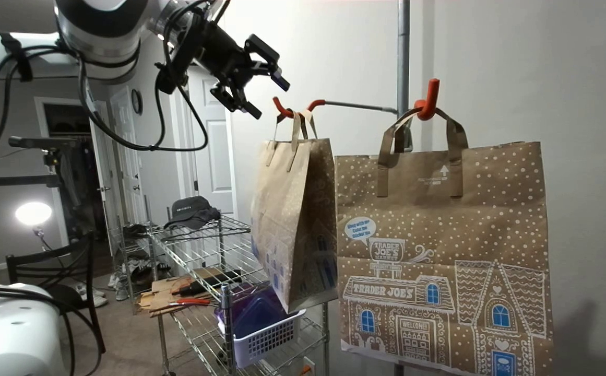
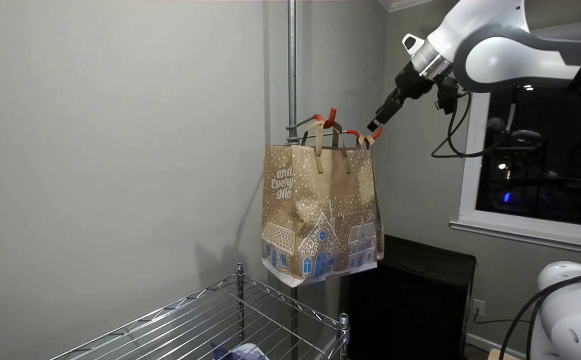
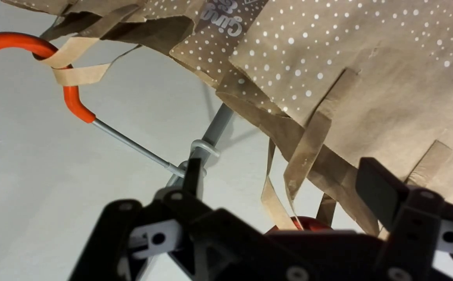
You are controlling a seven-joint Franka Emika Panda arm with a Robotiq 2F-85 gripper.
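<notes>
A black two-fingered gripper (image 1: 267, 96) is released, its jaws spread wide with only air between them. It ends one white robot arm (image 2: 500, 55) and slants downward in both exterior views. In the wrist view the two fingers (image 3: 378, 185) stand well apart, and a bag's handle straps (image 3: 308, 152) show in the gap, beyond the fingertips.

Near and below the gripper hang two brown paper bags (image 2: 320, 210), both upright: handles and tops point up, bases point down, long axes close to vertical. In an exterior view, the front-facing bag (image 1: 441, 235) turns its broad printed face to the viewer, its bottom edge sloping slightly down to the right; the angled bag (image 1: 282, 203) shows a narrow side panel as well. Their print is white dots and houses with blue windows.

The handles loop over two red-tipped hooks (image 1: 429, 102), one bag on each, reaching out from one upright grey pole (image 1: 403, 62) by a pale wall (image 2: 145, 125).

Farther out, wire shelving (image 1: 225, 313) carries one dark cap (image 1: 193, 211) and one lavender basket (image 1: 271, 339). Beyond it are one black chair (image 1: 73, 297), one lit lamp (image 1: 33, 214) and, in an exterior view, one dark window (image 2: 545, 165).
</notes>
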